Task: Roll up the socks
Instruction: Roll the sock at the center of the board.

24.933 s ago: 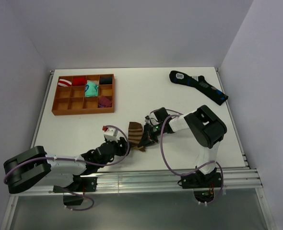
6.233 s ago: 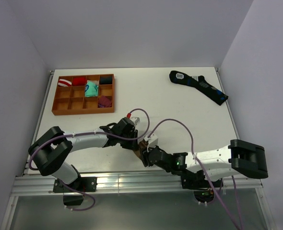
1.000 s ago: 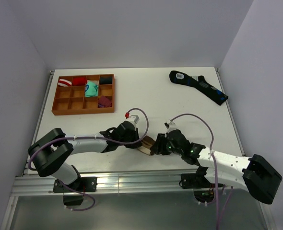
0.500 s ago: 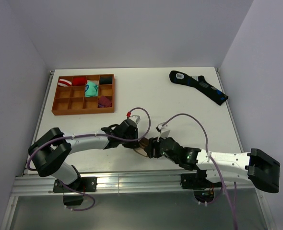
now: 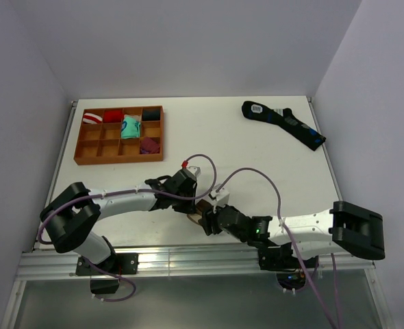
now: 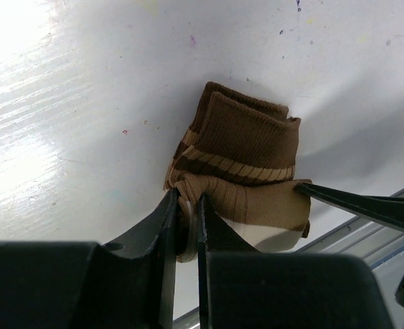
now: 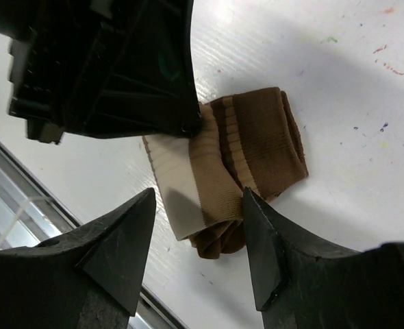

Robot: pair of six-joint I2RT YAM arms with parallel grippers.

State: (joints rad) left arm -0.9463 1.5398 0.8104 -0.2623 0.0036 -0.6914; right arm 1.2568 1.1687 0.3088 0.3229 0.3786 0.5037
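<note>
A brown sock bundle with tan and cream bands lies partly rolled near the table's front edge. My left gripper is shut on the cream edge of the roll, its fingers pinching a fold of fabric. My right gripper is open, and its fingertips straddle the roll's near end without closing on it. The left gripper's black body shows above the sock in the right wrist view. One thin right finger touches the roll's right side in the left wrist view.
A wooden divided tray at the back left holds several rolled socks. A black sock pair with blue marks lies at the back right. The table's metal front rail runs close in front of the grippers.
My right gripper has swung nearer the front edge, opening wider around the roll's end. The left gripper has closed on the roll and moved a little.
</note>
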